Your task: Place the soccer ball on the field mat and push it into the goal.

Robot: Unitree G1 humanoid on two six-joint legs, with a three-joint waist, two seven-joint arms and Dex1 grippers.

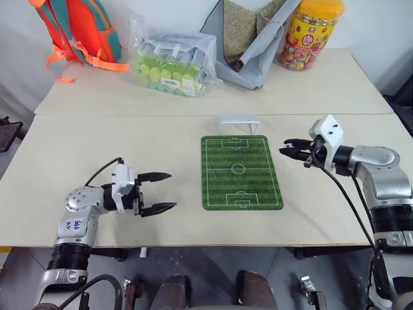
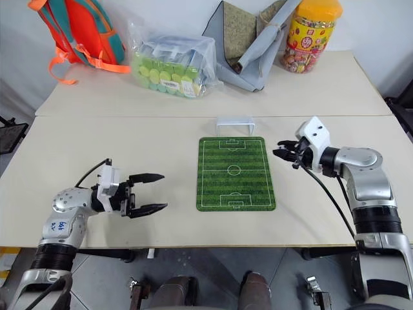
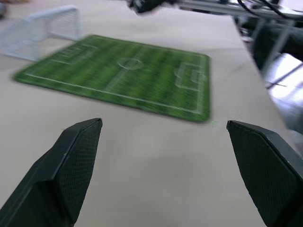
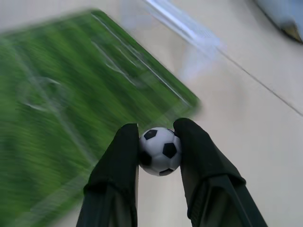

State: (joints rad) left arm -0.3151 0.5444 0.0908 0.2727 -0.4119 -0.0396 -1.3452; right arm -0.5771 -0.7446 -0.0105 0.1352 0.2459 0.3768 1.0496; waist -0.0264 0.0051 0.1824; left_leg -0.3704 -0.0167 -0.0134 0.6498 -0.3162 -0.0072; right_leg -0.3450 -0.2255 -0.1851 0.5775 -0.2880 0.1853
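The tiny black-and-white soccer ball point(image 4: 159, 151) is pinched between the two black fingers of my right gripper point(image 1: 288, 150), which hovers just off the right edge of the field mat point(image 1: 240, 170). That green striped mat with white pitch lines lies flat in the middle of the near table. The small white goal point(image 1: 237, 123) stands at the mat's far end. My left gripper point(image 1: 163, 192) hangs open to the left of the mat, pointing toward it, with nothing between its fingers point(image 3: 78, 156).
On the far table sit an orange backpack point(image 1: 80, 29), a clear bag of green bottles point(image 1: 171, 64), a grey folded cloth point(image 1: 248, 39) and a yellow candy jar point(image 1: 311, 32). A seam point(image 1: 129, 115) runs between the two tables just behind the goal.
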